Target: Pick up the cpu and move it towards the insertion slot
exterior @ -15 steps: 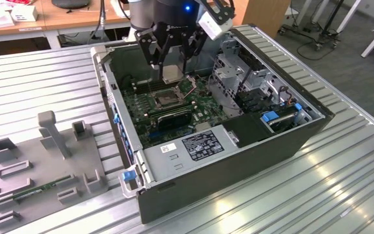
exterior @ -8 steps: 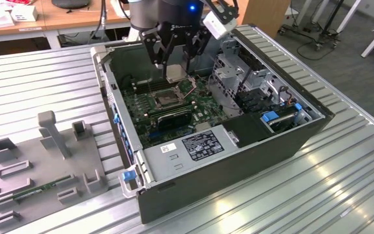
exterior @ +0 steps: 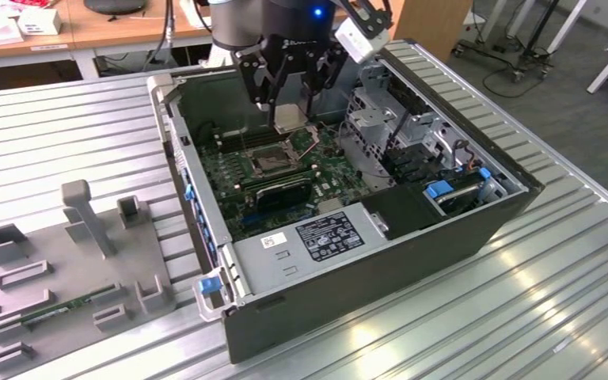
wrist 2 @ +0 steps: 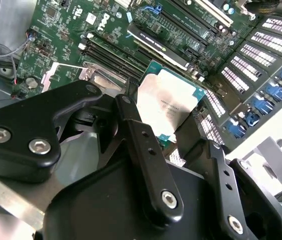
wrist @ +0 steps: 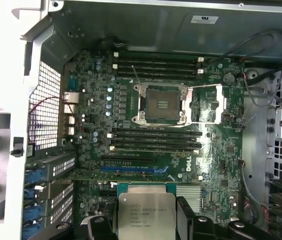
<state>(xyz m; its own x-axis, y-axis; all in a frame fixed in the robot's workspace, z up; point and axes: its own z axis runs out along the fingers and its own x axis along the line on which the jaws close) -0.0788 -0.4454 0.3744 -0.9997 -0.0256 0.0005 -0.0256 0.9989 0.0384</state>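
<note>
A: Black gripper [wrist: 146,220] clamped the flat square silvery-topped cpu [wrist: 146,216], held aloft inside the open case.

B: Carry step. Dark square metal-framed insertion slot [wrist: 161,104] sat apart; alignment judged necessary.

gripper [exterior: 287,119]: black linkage fingers | silver screws | arm: blue light, white block

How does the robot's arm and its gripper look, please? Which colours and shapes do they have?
The gripper is matte black, with flat bar-shaped linkage fingers joined by silver screws. In the exterior view, the black arm carries a small blue light and a pale angular block mounted beside the wrist.
</note>
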